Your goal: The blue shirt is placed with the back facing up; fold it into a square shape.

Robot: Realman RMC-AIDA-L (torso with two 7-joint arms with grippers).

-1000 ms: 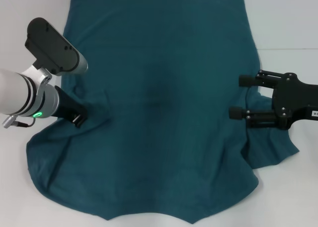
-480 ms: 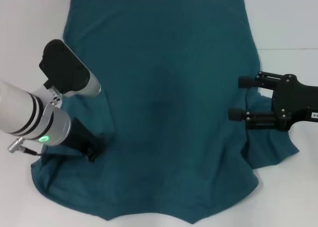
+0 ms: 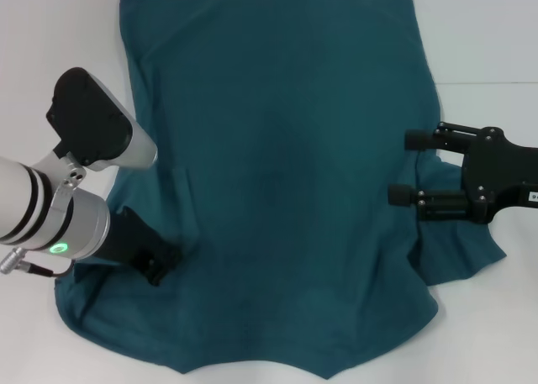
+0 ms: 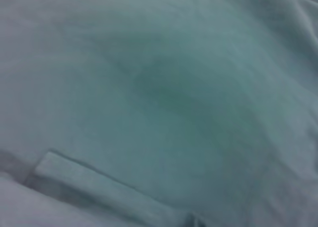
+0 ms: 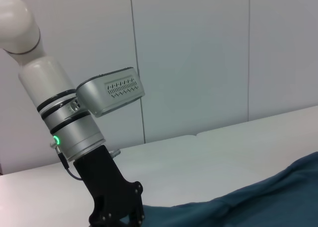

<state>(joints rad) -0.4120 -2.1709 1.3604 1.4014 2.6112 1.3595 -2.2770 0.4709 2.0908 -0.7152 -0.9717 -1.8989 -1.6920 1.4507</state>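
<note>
Shirt (image 3: 286,174) — spread flat on white tabletop (image 3: 487,31), plain side up, unfolded | left end effector (image 3: 158,266) pressed down onto left sleeve area, grip state cannot be told | right end effector (image 3: 402,165) hovering at right edge, fingers parted, empty | handling judged soft, limp, light — best pinched at hem and sleeve edges.

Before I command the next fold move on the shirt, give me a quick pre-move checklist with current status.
1. Blue shirt lying flat, plain side up: ok, though the sleeve edges are rumpled.
2. Left gripper down on the shirt's left sleeve area: ok.
3. Left gripper actually pinching fabric: cannot tell.
4. Right gripper open at the shirt's right edge: ok.
5. Right gripper holding fabric: not ok, nothing between its fingers.
</note>
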